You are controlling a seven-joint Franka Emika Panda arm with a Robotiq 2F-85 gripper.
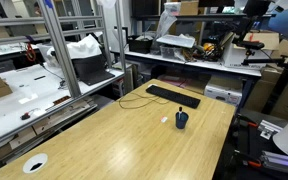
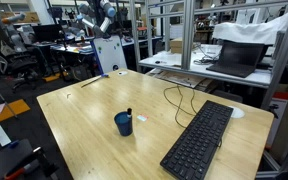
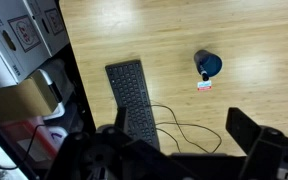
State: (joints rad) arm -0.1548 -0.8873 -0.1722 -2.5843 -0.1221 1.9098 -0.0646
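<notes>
In the wrist view my gripper (image 3: 182, 140) hangs high above a wooden table (image 3: 134, 30), jaws wide apart with nothing between them. Its dark fingers (image 3: 248, 132) frame a looping black cable (image 3: 184, 124). A black keyboard (image 3: 134, 98) lies just beyond the left finger. Farther off stands a blue cup (image 3: 210, 66) with a dark marker in it, and a small red-and-white item (image 3: 204, 86) lies beside it. Both exterior views show the cup (image 1: 182, 119) (image 2: 124, 124) and keyboard (image 1: 172, 96) (image 2: 199, 140). The arm (image 2: 102, 16) rises beyond the table's far end in an exterior view.
A white disc (image 1: 34, 163) lies near one table corner. Metal-framed shelving with a laptop (image 2: 234, 58) stands beside the table. White storage boxes and a cardboard box (image 3: 24, 95) sit past the table's edge. Office chairs (image 2: 19, 65) stand on the floor.
</notes>
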